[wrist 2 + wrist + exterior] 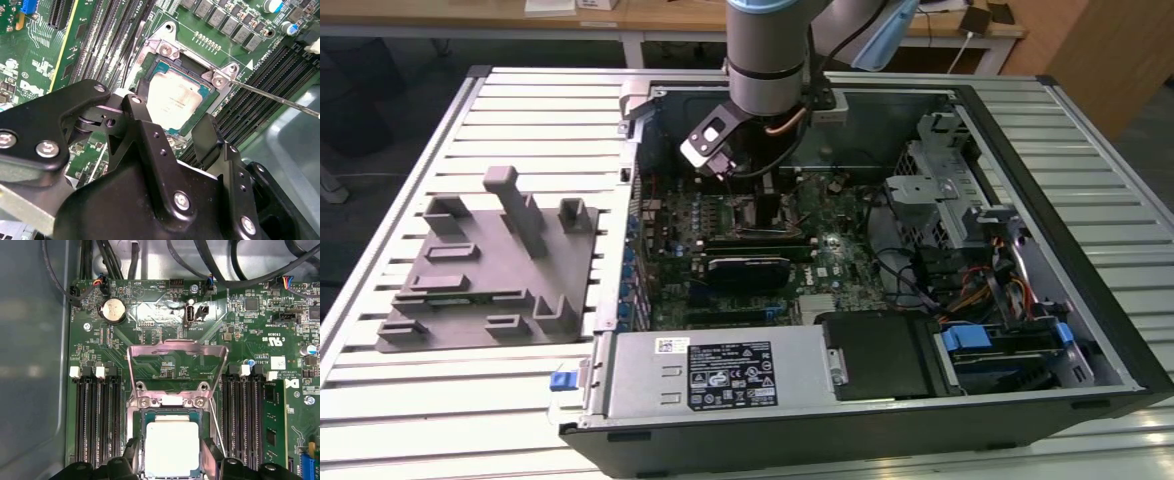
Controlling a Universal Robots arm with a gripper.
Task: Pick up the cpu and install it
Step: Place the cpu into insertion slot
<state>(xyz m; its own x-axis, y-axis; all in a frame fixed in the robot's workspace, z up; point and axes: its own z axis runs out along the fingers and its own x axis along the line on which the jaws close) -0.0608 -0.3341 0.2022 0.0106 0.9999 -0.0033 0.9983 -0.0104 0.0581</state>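
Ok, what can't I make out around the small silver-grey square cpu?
Small silver-grey square cpu: one corner behind the black gripper in the second wrist view.
Contacts beneath it: covered by the cpu in both wrist views.
Black socket frame: cut off by the picture edge in the first wrist view; partly behind the black gripper in the exterior view.
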